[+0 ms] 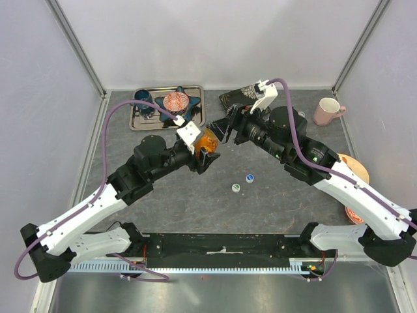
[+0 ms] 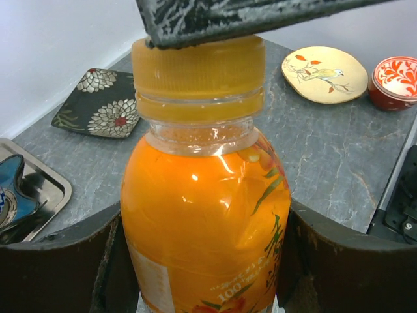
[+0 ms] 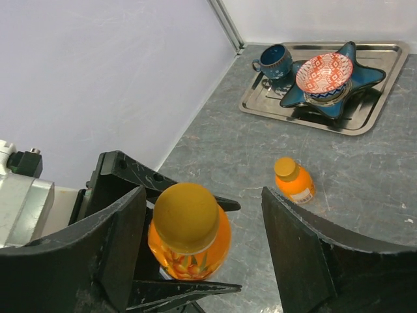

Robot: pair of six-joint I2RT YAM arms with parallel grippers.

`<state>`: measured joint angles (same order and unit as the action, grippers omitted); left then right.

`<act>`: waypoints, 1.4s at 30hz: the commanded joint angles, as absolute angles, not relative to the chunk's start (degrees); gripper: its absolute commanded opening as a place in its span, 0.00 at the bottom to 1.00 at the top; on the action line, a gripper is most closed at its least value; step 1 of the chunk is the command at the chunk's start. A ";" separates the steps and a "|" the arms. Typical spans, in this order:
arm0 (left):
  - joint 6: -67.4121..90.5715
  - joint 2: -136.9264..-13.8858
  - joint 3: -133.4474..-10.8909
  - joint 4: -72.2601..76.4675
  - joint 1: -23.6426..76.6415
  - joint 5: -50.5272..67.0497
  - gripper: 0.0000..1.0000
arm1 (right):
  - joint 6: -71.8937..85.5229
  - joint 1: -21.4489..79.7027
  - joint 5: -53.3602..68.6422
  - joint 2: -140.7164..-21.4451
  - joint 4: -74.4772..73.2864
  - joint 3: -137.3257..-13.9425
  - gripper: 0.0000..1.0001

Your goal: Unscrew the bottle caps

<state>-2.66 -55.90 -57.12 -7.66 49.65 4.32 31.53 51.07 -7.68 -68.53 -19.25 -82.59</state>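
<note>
The left hand grips the orange bottle by its body over mid-bench. The right hand is open, its fingers at 9 and 3 o'clock flanking the cap.

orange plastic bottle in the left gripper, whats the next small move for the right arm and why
Probably close the right gripper on the orange screw cap: its jaws stand open either side of it, and the left gripper is shut on the orange plastic bottle.
</note>
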 commanded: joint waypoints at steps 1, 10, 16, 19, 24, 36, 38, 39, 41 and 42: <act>-5.80 -56.25 -57.22 -5.63 50.36 0.97 0.47 | 32.61 51.68 -8.00 -68.73 -17.23 -84.20 0.77; -5.63 -56.95 -57.66 -5.71 50.54 0.88 0.47 | 33.14 52.12 -7.74 -69.52 -16.26 -82.88 0.79; -5.62 -56.60 -57.66 -5.71 50.71 0.79 0.47 | 33.05 52.03 -8.09 -70.13 -16.26 -82.00 0.72; -5.63 -56.43 -57.66 -5.80 50.80 0.88 0.47 | 33.05 52.12 -8.09 -70.22 -16.17 -81.83 0.66; -5.63 -56.43 -57.66 -5.80 50.98 0.79 0.47 | 32.96 52.12 -7.65 -70.40 -16.17 -81.56 0.55; -4.66 -54.58 -57.66 -4.40 50.98 7.44 0.47 | 28.31 52.12 -0.18 -69.00 -16.61 -81.30 0.00; -3.09 -53.79 -58.18 -4.22 50.80 14.62 0.47 | 25.50 52.12 3.06 -67.95 -16.17 -81.12 0.00; -2.64 -53.53 -59.05 -4.22 50.54 18.42 0.47 | 24.36 52.03 4.64 -66.81 -16.00 -81.21 0.00; -0.54 -53.96 -60.37 -4.22 49.57 31.11 0.47 | 20.24 52.03 9.89 -66.10 -16.17 -82.09 0.00; 1.65 -54.40 -62.12 -4.04 48.87 35.81 0.47 | 18.56 52.03 11.76 -65.75 -16.78 -83.13 0.00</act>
<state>-2.57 -55.05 -57.01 -7.64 49.58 11.03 27.07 51.75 0.71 -67.81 -17.58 -81.41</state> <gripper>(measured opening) 0.703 0.489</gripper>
